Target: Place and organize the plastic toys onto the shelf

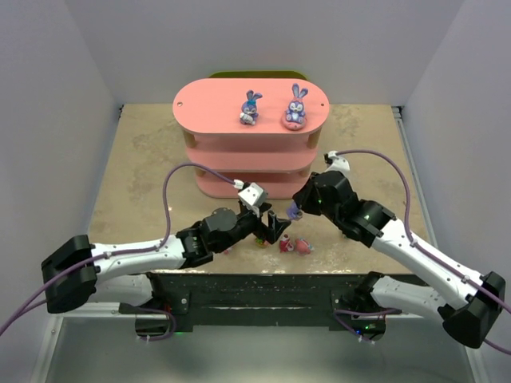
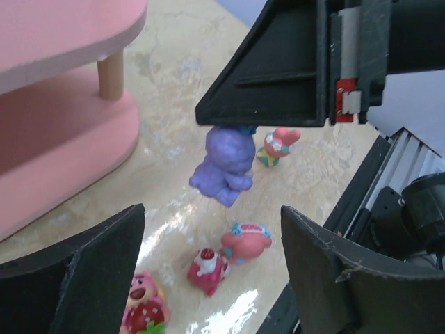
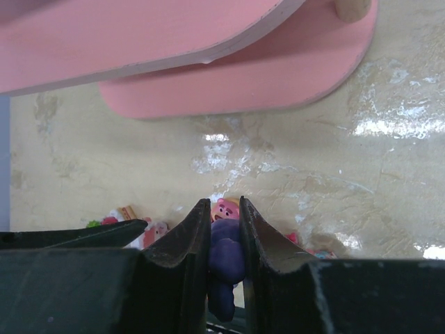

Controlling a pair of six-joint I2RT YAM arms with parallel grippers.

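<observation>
The pink three-tier shelf point(image 1: 215, 112) stands at the back with two purple-blue bunnies point(image 1: 251, 108) point(image 1: 295, 106) on its top board. My right gripper point(image 1: 293, 212) is shut on a third purple bunny point(image 3: 227, 264) and holds it above the table in front of the shelf; it hangs in the left wrist view point(image 2: 224, 167). My left gripper point(image 1: 273, 229) is open and empty, high over loose toys: a round pink figure point(image 2: 245, 243), a red-and-white one point(image 2: 206, 270), a pink bear with a strawberry point(image 2: 142, 306) and a small pink-eared figure point(image 2: 276, 146).
The shelf's lower boards point(image 3: 243, 76) lie just beyond the right gripper. The loose toys point(image 1: 295, 245) sit near the table's front edge between the two arms. The black base rail point(image 1: 271, 291) runs along the near edge.
</observation>
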